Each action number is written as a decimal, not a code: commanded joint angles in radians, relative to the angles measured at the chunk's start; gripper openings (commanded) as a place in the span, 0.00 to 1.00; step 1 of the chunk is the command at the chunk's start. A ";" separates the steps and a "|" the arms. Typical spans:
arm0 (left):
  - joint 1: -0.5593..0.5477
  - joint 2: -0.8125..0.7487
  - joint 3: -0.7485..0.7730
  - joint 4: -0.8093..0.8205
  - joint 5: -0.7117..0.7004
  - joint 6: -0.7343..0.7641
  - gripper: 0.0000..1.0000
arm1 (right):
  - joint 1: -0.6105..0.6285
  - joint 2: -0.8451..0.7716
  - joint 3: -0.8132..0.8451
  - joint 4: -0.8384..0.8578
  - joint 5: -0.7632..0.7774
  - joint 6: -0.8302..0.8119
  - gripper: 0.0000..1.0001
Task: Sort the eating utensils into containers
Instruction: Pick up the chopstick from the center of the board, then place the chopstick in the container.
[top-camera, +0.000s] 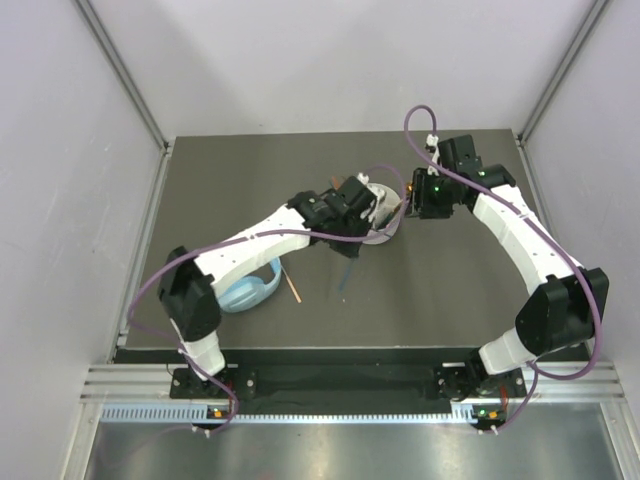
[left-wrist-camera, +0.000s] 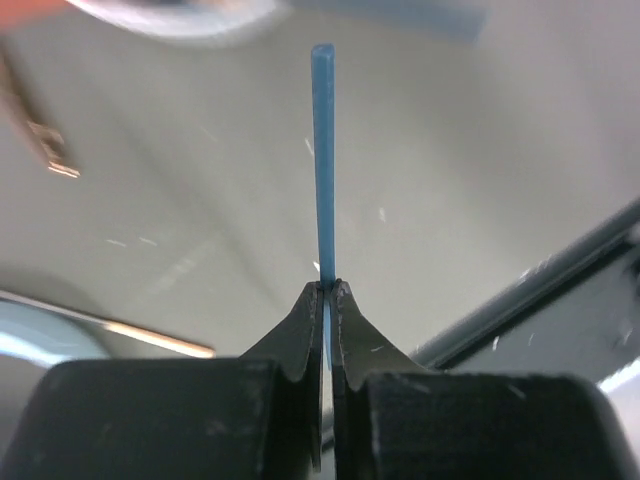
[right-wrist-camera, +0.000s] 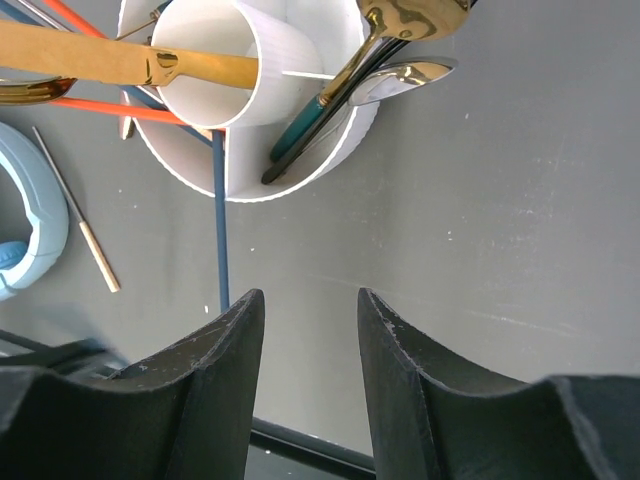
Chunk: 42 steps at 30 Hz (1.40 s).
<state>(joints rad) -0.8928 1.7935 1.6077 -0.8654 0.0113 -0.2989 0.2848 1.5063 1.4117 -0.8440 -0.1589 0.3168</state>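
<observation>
My left gripper (left-wrist-camera: 327, 288) is shut on one end of a teal-blue chopstick (left-wrist-camera: 322, 150). In the top view the left gripper (top-camera: 370, 212) is over the round white divided holder (top-camera: 391, 231), and the chopstick (top-camera: 345, 274) slants down from it toward the near side. The right wrist view shows the holder (right-wrist-camera: 330, 150) with gold spoons (right-wrist-camera: 405, 20), orange chopsticks (right-wrist-camera: 110, 108), a silver spoon and teal-handled utensils in it. The blue chopstick (right-wrist-camera: 219, 240) runs past its rim. My right gripper (right-wrist-camera: 310, 310) is open and empty, just right of the holder (top-camera: 408, 207).
Light blue headphones (top-camera: 250, 290) lie left of the holder, also in the right wrist view (right-wrist-camera: 30, 215). A thin stick with a pale tip (top-camera: 292, 283) lies on the dark mat beside them (right-wrist-camera: 85, 235). The mat's near edge (right-wrist-camera: 300, 440) is well away from the right gripper.
</observation>
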 joint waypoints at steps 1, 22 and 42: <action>0.006 -0.117 0.055 0.098 -0.215 -0.040 0.00 | -0.019 -0.038 -0.007 0.036 0.002 -0.018 0.43; 0.127 0.030 -0.039 0.710 -0.533 -0.052 0.00 | -0.022 -0.038 -0.025 0.002 0.025 -0.008 0.42; 0.141 0.130 0.095 0.625 -0.430 -0.060 0.00 | -0.029 0.005 0.000 -0.001 0.033 -0.008 0.43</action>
<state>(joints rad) -0.7551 1.8900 1.6852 -0.2379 -0.4530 -0.3462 0.2760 1.5085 1.3808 -0.8593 -0.1333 0.3145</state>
